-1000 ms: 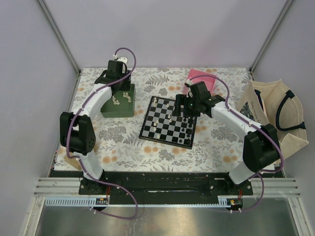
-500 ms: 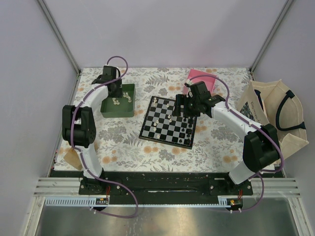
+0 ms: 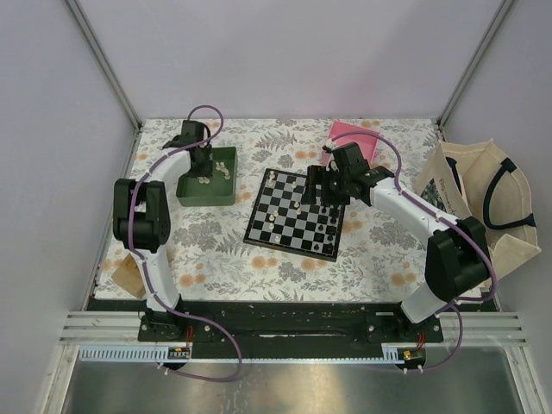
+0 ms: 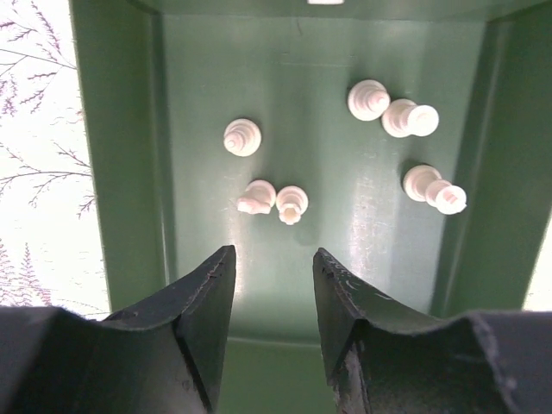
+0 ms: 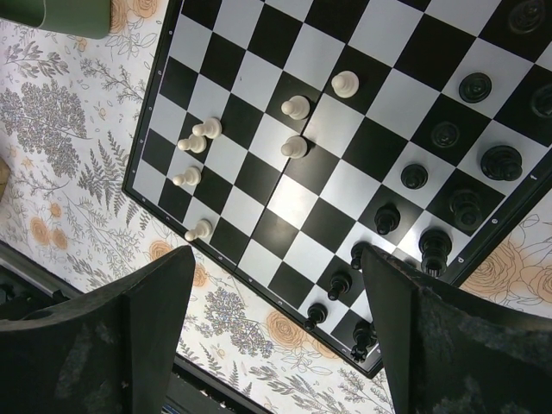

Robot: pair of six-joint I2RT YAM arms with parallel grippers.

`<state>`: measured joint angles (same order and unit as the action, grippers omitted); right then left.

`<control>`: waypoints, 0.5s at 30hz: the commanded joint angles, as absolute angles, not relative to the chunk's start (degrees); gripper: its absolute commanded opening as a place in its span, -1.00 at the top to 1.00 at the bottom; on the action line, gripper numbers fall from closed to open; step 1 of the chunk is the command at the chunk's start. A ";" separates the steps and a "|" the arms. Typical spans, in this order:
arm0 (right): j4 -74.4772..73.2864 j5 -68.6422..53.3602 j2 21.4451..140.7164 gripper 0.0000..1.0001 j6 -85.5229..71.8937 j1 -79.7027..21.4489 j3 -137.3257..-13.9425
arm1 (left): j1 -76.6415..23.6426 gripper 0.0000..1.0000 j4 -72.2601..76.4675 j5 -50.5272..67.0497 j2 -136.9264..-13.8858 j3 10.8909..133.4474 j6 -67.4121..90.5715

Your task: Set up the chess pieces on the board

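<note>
The checkered board (image 3: 291, 222) lies mid-table. In the right wrist view the board (image 5: 345, 185) carries several cream-white pieces (image 5: 295, 107) on its left side and several black pieces (image 5: 501, 161) along its right edge. My right gripper (image 5: 278, 250) is open and empty, hovering above the board (image 3: 316, 191). My left gripper (image 4: 274, 252) is open and empty, pointing down into the green tray (image 4: 129, 172), just short of two white pieces (image 4: 291, 203). Several more white pieces (image 4: 369, 99) lie in the tray. It also shows in the top view (image 3: 203, 168).
The green tray (image 3: 207, 194) sits left of the board. A pink box (image 3: 349, 138) lies behind the board at the back. A cream tote bag (image 3: 483, 207) stands at the right edge. A brown object (image 3: 129, 274) lies at the left front.
My left arm has swung its elbow slightly rightward and its gripper has dropped lower into the green tray. The right arm has hardly moved.
</note>
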<state>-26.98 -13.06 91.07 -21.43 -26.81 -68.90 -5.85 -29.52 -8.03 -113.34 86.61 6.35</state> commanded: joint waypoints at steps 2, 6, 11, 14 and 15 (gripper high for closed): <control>-27.42 -13.71 91.67 -0.75 -21.80 -26.37 -71.37 | -4.39 0.10 -27.95 -7.56 -112.77 87.63 7.30; -27.42 -14.15 92.11 -0.75 -21.88 -26.37 -71.72 | -4.39 0.05 -26.81 -2.91 -111.71 87.45 6.51; -27.42 -14.41 92.46 -0.75 -22.06 -26.37 -72.16 | -5.36 -0.01 -25.49 2.19 -112.23 89.73 5.98; -27.33 -14.33 92.37 -0.75 -22.15 -26.37 -72.16 | -6.33 -0.01 -25.31 1.94 -113.72 92.28 6.33; -27.42 -14.33 92.37 -0.75 -22.15 -26.37 -72.16 | -6.42 -0.01 -25.23 1.76 -114.51 92.98 6.76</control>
<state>-27.33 -13.21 92.14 -21.50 -26.81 -69.36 -5.37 -28.62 -0.86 -113.45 88.05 6.48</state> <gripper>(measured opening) 0.875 0.504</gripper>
